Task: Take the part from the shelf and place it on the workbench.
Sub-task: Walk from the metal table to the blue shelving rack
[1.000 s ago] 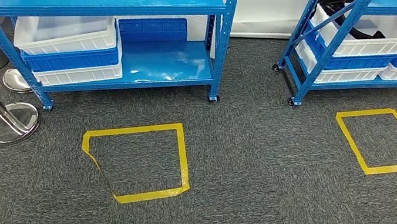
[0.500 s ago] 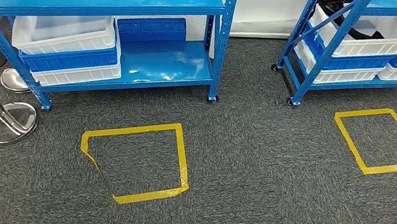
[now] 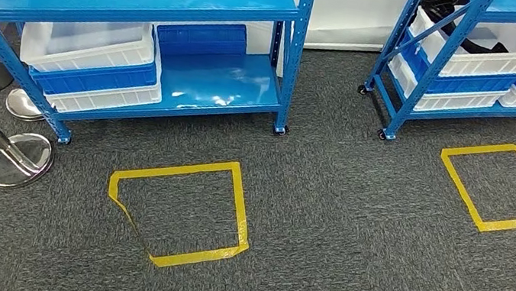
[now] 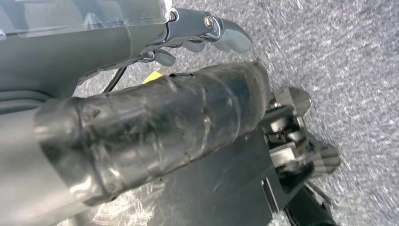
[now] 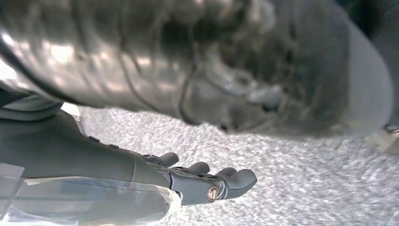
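Approach phase. Both arms hang: left hand point(image 4: 207, 35) and right hand point(image 5: 207, 183) hold nothing, fingers loosely extended. Stop squarely in the yellow floor square point(image 3: 180, 207), centre frame. Parts lie in bins point(image 3: 478, 47) on the upper-right shelf point(image 3: 438, 57).

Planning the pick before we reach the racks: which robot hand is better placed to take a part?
Right, probably. The left robot hand and right robot hand both hang empty over carpet, but the white bins with dark parts stand on the right-hand rack.
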